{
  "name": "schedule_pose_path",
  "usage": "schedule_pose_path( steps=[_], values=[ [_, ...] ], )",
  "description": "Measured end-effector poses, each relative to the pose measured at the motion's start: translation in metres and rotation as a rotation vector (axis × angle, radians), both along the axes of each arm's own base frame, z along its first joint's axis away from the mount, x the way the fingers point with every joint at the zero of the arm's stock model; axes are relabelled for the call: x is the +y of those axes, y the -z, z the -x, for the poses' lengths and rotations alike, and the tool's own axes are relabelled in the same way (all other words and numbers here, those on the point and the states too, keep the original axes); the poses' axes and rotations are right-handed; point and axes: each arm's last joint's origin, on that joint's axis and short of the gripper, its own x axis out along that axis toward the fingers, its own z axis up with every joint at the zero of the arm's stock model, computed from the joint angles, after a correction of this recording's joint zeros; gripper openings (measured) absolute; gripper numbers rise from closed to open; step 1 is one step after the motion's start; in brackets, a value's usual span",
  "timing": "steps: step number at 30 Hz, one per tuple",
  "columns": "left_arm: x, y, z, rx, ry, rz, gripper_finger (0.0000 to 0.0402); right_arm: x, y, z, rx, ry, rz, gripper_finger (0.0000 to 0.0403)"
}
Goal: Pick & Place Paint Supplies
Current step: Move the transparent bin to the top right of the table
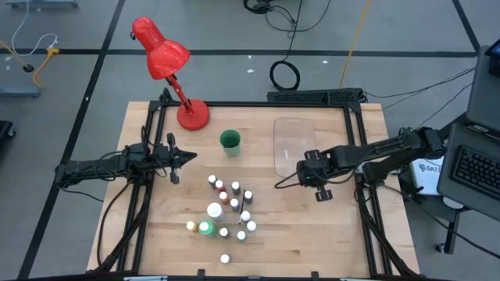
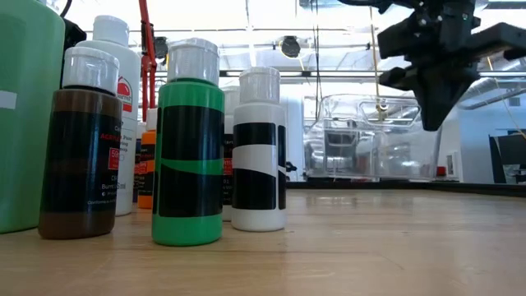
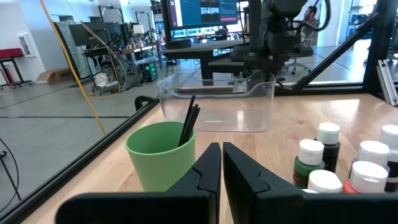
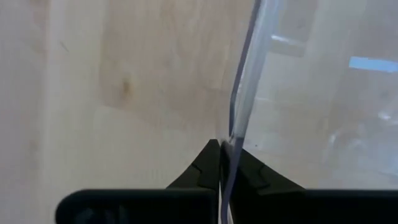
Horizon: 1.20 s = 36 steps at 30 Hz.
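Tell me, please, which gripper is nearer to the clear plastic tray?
The right gripper: its fingers are shut on the wall of the clear plastic tray. The left gripper, shut and empty, sits across the table, beyond the green cup.

Robotics lab or workshop, not a home. Evidence: wooden worktop (image 1: 312,234) framed in black metal extrusion, two dark arms mounted at its sides, cables (image 1: 285,74) coiled on a grey concrete floor (image 1: 70,94) marked with dark lines. A keyboard (image 1: 473,168) sits on a stand beside the worktop. Left wrist view shows monitors (image 3: 205,12) lit on a bench behind, more rigs and stands, and a person (image 3: 311,15) seated at a desk. Low view shows open ceiling with pipes and strip lighting. Red desk lamp (image 1: 164,62) standing at the worktop's far edge.
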Motion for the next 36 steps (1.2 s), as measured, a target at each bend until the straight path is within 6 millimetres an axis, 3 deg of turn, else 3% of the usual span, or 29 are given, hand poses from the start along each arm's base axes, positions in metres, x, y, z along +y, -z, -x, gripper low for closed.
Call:
schedule_pose_path(
  steps=[16, 27, 36],
  values=[
    [0.000, 0.000, 0.000, 0.000, 0.000, 0.000, 0.0021, -0.003, 0.016, -0.009, 0.082, -0.009, 0.011, 0.0000],
    [0.000, 0.000, 0.000, -0.001, 0.000, 0.000, 0.0021, -0.008, 0.017, -0.010, 0.088, 0.005, -0.005, 0.0006],
    [0.000, 0.000, 0.000, -0.001, 0.000, 0.000, 0.0021, -0.010, 0.017, -0.010, 0.088, 0.025, -0.002, 0.0055]
  ],
)
